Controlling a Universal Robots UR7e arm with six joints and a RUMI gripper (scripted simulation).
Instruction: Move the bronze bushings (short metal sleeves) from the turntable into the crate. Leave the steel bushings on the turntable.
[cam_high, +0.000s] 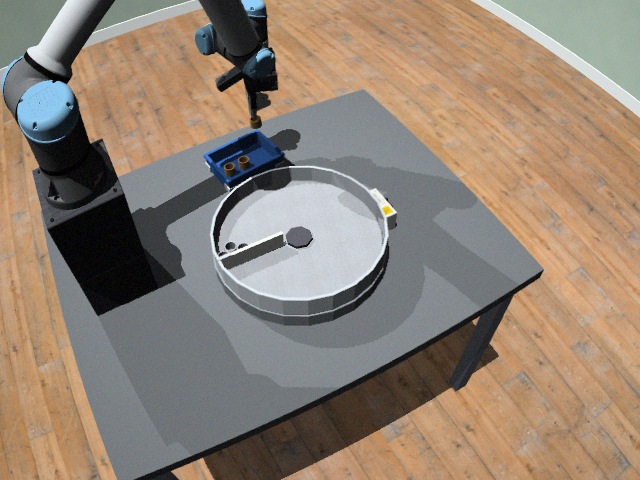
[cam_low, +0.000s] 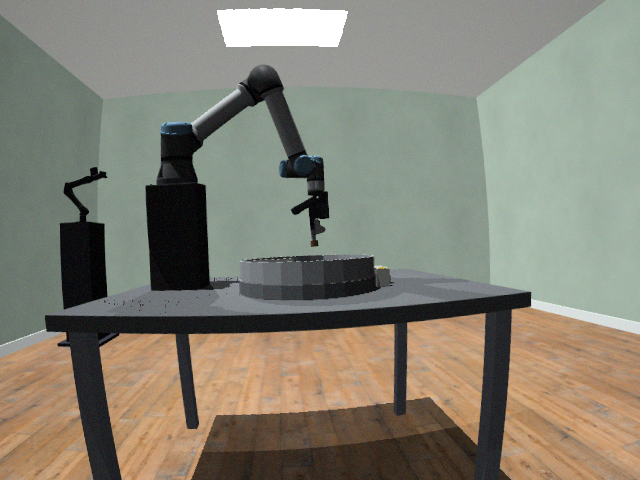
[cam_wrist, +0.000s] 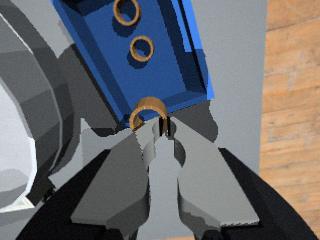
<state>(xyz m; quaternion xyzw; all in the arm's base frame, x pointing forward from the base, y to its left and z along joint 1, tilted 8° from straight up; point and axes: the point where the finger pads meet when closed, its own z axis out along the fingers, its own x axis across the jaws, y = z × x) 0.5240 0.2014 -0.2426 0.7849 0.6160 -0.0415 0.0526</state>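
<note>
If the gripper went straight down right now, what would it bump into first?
Probably the near rim of the blue crate. The gripper, holding a bronze bushing, hangs right over that edge, though depth is unclear.
</note>
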